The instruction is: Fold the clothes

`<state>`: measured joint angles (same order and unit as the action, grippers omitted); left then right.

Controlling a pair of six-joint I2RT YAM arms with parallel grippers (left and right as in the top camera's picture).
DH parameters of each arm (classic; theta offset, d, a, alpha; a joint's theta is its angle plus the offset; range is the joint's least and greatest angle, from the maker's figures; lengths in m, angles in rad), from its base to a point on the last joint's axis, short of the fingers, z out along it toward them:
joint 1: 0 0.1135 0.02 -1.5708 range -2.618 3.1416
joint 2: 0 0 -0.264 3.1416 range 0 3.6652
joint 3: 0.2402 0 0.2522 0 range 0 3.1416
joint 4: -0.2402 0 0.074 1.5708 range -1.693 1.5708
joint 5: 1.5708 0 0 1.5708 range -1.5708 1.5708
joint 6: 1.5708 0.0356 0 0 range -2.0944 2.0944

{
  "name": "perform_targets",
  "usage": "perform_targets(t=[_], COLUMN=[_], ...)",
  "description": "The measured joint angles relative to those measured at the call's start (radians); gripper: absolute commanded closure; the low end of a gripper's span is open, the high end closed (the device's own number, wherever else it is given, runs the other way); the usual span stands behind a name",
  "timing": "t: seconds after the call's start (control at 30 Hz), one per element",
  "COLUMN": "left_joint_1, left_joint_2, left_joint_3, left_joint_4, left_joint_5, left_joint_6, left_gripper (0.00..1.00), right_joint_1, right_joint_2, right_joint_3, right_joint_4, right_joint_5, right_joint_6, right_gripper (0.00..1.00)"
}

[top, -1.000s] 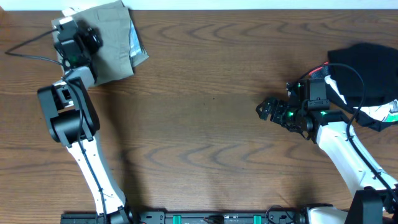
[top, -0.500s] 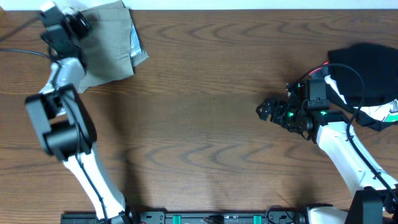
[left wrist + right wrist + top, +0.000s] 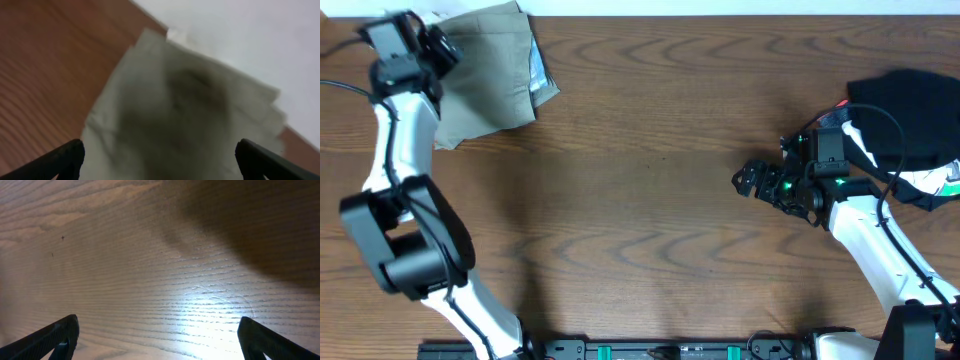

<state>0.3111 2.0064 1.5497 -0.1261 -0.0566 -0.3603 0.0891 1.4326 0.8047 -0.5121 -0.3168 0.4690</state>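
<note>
The clothes [image 3: 495, 75], pale khaki shorts, lie in a folded bundle at the table's far left corner, with a strip of lighter lining showing on the right side. My left gripper [image 3: 430, 45] hovers at the bundle's left edge, open and holding nothing. The left wrist view is blurred. It shows the khaki cloth [image 3: 190, 105] ahead of the left gripper [image 3: 160, 162], whose jaws stand wide apart. My right gripper [image 3: 748, 180] is open over bare wood at mid-right. In the right wrist view the right gripper [image 3: 160, 340] has only table grain between its fingertips.
A black garment [image 3: 910, 105] with a white piece beside it lies at the right edge, behind my right arm. A thin black cable [image 3: 345, 85] trails off the far left. The table's far edge [image 3: 720, 8] meets a white surface.
My left arm has swung from over the folded shorts up and to the left, towards the table's far left corner. The shorts stay put. The right arm has not moved.
</note>
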Motion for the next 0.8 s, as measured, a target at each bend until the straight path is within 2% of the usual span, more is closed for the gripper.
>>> perform_targets(t=[0.17,0.37,0.63,0.8], left_joint_1=[0.000,0.000,-0.001,-0.001], left_joint_2=[0.113,0.250,0.265,0.209], left_joint_3=[-0.089,-0.096,-0.085,-0.097], left_joint_4=[0.158,0.278,0.309,0.282], left_joint_5=[0.000,-0.012,-0.026,-0.025], left_joint_6=[-0.007,0.000,0.055,0.077], left_gripper=[0.02,0.02,0.02,0.02], right_joint_1=[0.000,0.000,0.000,0.000], right_joint_2=[0.000,0.000,0.000,0.000], right_joint_3=[0.000,0.000,0.000,0.000], right_joint_4=[0.000,0.000,0.002,0.004], right_joint_5=[0.000,0.010,0.021,0.022], right_joint_6=[-0.006,-0.006,-0.007,-0.006], right_gripper=[0.01,0.01,0.01,0.01])
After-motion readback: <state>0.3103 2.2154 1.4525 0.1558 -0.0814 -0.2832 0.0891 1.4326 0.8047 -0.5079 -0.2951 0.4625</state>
